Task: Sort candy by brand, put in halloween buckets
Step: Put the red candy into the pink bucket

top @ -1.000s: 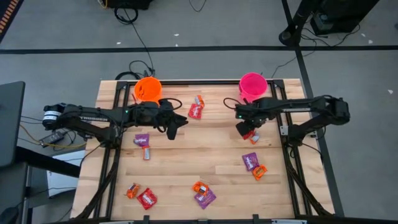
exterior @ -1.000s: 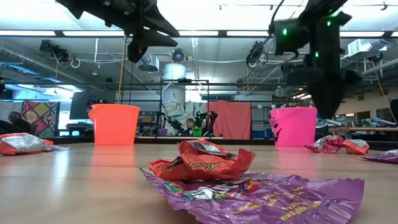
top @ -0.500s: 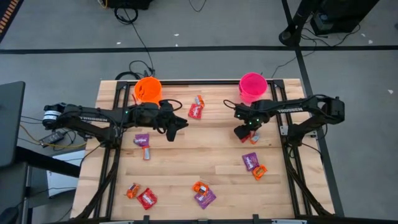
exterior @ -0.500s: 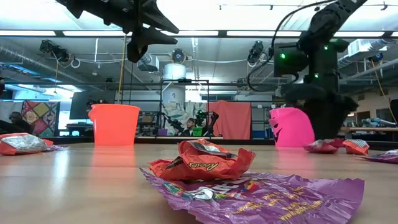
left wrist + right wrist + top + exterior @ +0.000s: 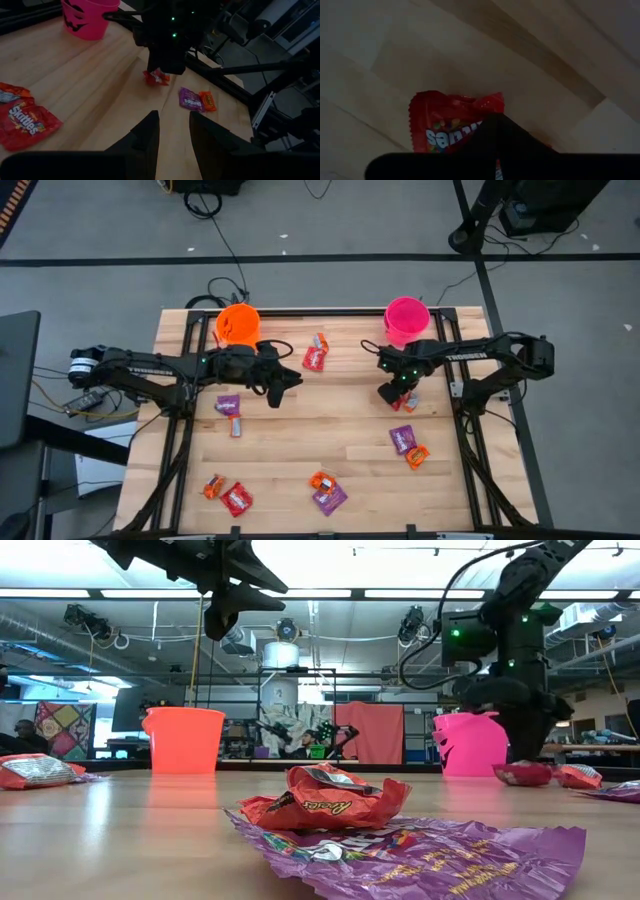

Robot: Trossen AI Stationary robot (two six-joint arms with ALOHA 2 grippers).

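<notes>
Hovering my right end effector (image 5: 392,393) right down on the red Skittles pack (image 5: 451,128), which lies on the table (image 5: 330,430) just in front of the pink bucket (image 5: 406,318). The pack sits directly under my fingertips, its long axis running crosswise to them, I'd say. The fingers are almost closed, just pinching the wrapper. My left end effector (image 5: 284,380) hangs in the air near the orange bucket (image 5: 238,324), fingers a narrow gap apart, holding nothing.
</notes>
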